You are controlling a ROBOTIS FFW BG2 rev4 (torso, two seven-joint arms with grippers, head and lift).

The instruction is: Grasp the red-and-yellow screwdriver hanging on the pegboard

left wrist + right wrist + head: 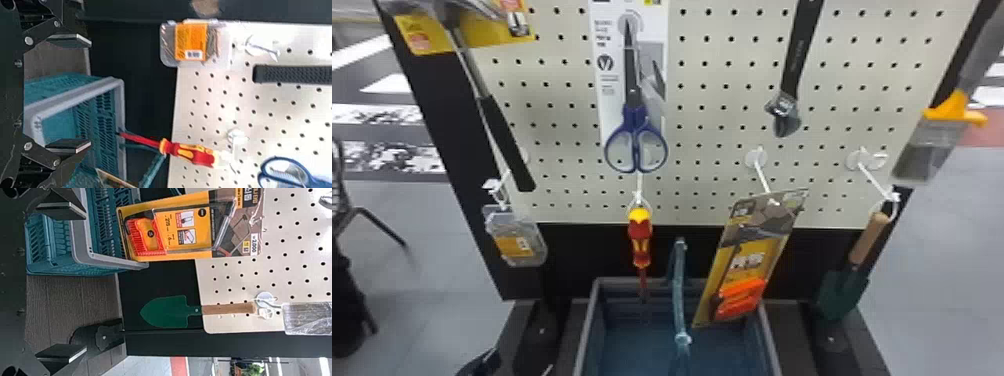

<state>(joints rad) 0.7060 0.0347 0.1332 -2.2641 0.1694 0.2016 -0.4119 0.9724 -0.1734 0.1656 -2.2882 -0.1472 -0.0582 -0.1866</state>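
- Gaping wide, the left pincer [90, 93] holds its flat fingers well apart.
- The right pincer [85, 282] is spread open too, its fingers likewise apart.
- Below the pegboard's front sits the blue basket [586, 330] with its gray rim.
- The red-and-yellow screwdriver [640, 230] hangs upright from a white hook, handle up, shaft down, between the clear pack [518, 240] and the carded saw [747, 265].
- Behind, the blue-handled scissors [634, 112] hang higher on the pegboard [717, 100].
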